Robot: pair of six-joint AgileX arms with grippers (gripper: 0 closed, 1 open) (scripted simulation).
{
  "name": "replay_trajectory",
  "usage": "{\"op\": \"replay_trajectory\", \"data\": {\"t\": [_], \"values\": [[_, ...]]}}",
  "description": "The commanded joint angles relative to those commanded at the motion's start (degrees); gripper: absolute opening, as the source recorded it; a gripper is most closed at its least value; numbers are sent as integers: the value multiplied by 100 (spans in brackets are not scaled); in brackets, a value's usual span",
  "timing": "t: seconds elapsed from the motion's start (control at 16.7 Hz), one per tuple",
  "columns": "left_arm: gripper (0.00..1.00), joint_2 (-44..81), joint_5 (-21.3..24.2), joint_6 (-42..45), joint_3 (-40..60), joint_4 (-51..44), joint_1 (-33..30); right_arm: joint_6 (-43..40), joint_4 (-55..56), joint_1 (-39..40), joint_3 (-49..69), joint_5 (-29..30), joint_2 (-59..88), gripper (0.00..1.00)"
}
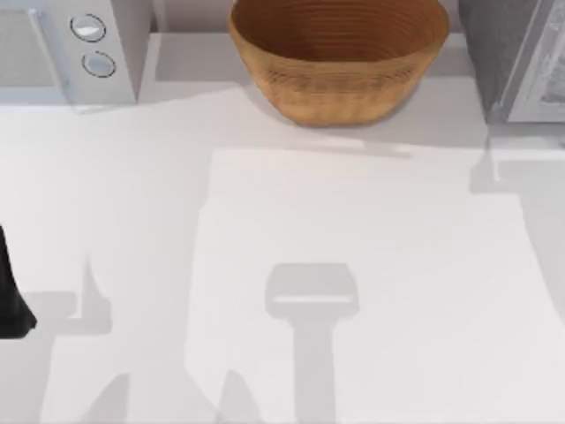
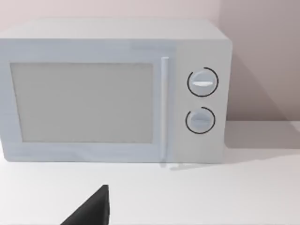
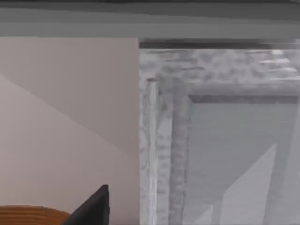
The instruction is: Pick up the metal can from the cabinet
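Observation:
The metal can is out of view. The grey mottled cabinet [image 1: 516, 62] stands at the table's back right corner. The right wrist view faces the cabinet's front [image 3: 215, 140] from close by, with a dark part of my right gripper [image 3: 92, 209] low in the picture. My left arm [image 1: 11, 296] sits at the table's left edge. A dark part of my left gripper [image 2: 92, 209] hangs over the white table, facing the microwave.
A white microwave [image 1: 71, 44] with two round dials [image 2: 202, 82] stands at the back left. A large wicker bowl [image 1: 340, 57] sits at the back middle, and its rim [image 3: 28, 215] lies beside the cabinet. White table [image 1: 353, 291] spreads in front.

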Motion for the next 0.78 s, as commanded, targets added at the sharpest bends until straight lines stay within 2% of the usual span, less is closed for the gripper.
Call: {"op": "replay_trajectory", "data": {"t": [0.42, 0.6, 0.78], "values": [[100, 0, 0, 0, 0, 0, 0, 32, -712, 302, 3046, 334, 2230, 100], [100, 0, 0, 0, 0, 0, 0, 43, -850, 366, 3640, 399, 2675, 100], [100, 0, 0, 0, 0, 0, 0, 46, -872, 376, 3734, 409, 2746, 100]]}}
